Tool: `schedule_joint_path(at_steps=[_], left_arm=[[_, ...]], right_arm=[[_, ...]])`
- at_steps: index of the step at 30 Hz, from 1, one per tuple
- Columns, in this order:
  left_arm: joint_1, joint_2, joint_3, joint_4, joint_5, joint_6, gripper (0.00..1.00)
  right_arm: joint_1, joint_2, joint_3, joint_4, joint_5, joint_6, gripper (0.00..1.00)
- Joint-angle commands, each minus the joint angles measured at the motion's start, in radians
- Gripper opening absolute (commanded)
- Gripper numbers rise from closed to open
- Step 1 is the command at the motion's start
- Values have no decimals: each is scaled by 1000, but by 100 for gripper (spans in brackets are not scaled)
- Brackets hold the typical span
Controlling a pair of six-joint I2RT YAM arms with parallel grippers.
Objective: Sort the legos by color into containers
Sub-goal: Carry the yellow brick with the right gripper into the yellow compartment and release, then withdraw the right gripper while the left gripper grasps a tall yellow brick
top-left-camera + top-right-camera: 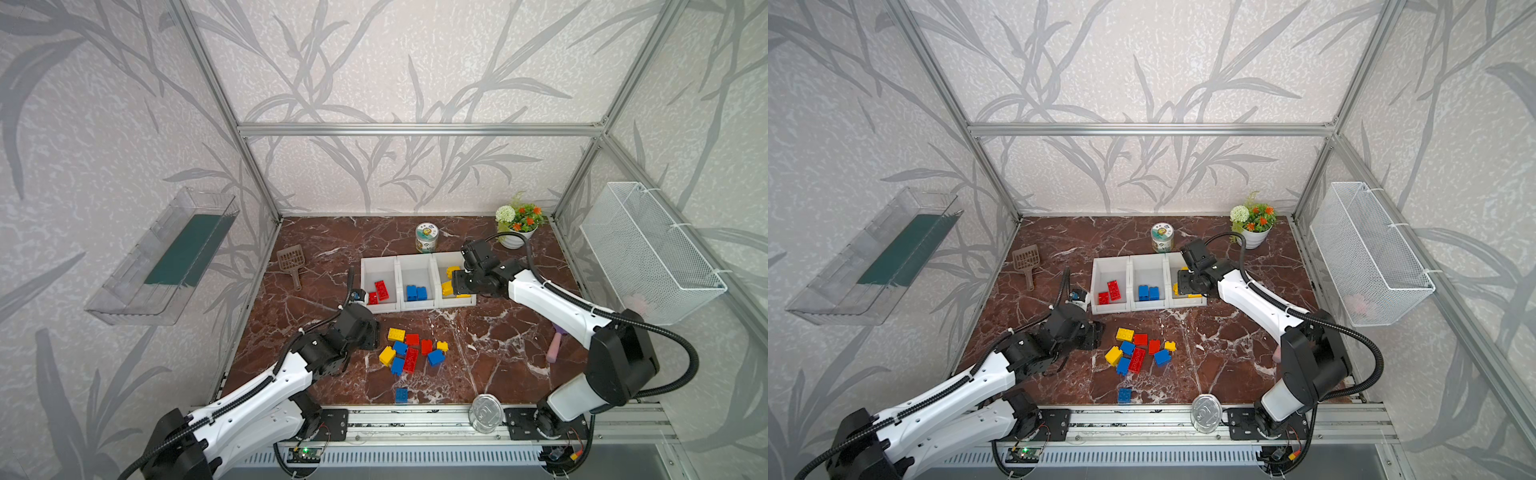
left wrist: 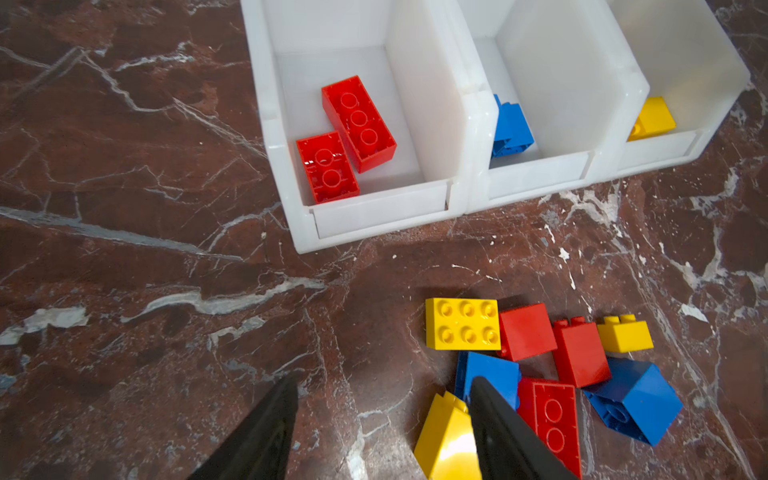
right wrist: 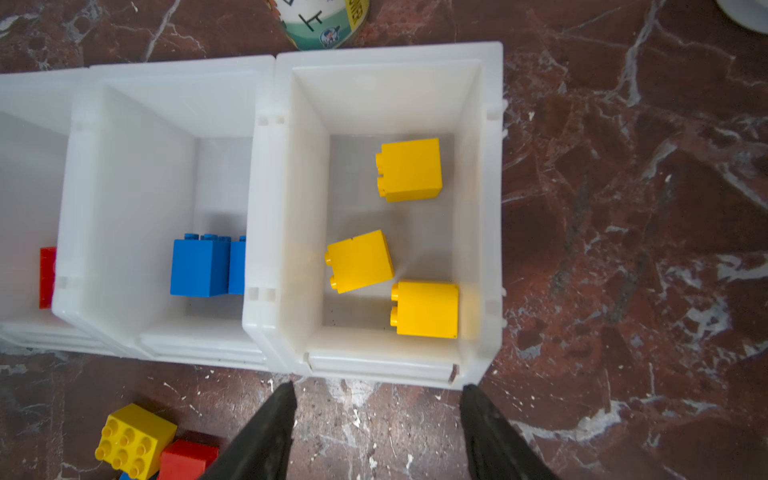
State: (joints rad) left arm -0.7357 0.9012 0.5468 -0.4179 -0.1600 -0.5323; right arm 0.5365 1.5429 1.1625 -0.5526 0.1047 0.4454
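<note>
The legos point(image 1: 410, 360) are partly sorted. The containers point(image 1: 417, 266), three white bins joined in a row, stand mid-surface. In both top views the bin on the left holds two red bricks point(image 2: 358, 122), the middle one two blue bricks point(image 3: 199, 266) side by side, and the one on the right three yellow bricks point(image 3: 359, 261) lying on their sides. In front of the containers a loose cluster point(image 1: 1137, 359) of red, blue and yellow bricks lies on the brown marbled surface point(image 1: 498, 353). A lone blue brick point(image 1: 401, 395) sits apart near the front edge. The left fingers point(image 2: 257, 436) are at the cluster's left side, spread about halfway, with bare marble and part of a yellow brick in view between them. One finger crosses in front of a yellow and a blue brick, and whether it touches them cannot be told. The right fingers point(image 3: 266, 432) are parted and empty, by the front lip of the yellow bin. A printed tin point(image 1: 427, 237) stands just behind the containers, with potted flowers point(image 1: 517, 224) in the far right corner and a brown scoop point(image 1: 293, 262) off to the left. A silver can point(image 1: 485, 413) rests on the front rail. A clear tray point(image 1: 166, 257) hangs on the left wall and a wire basket point(image 1: 648, 253) on the right wall.
</note>
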Motion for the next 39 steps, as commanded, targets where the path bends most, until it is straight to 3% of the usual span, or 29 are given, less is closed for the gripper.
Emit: schedule_joint_path(at_steps=[1,17,30,39], left_arm=[[-22,4,5,-33,52,15,68],[-124,169,-3,-8,181,36,68],[-164,319,36,29,184,36,63],[-166,369,48,49,183,32,44]], right_arm=[[-3,-85,-39,-15,-3,35,64],[-3,-491,-351,-42,-14,233,64],[-2,-564,-389,-95,16,263,64],[-1,-581,-402,-110,28,268,64]])
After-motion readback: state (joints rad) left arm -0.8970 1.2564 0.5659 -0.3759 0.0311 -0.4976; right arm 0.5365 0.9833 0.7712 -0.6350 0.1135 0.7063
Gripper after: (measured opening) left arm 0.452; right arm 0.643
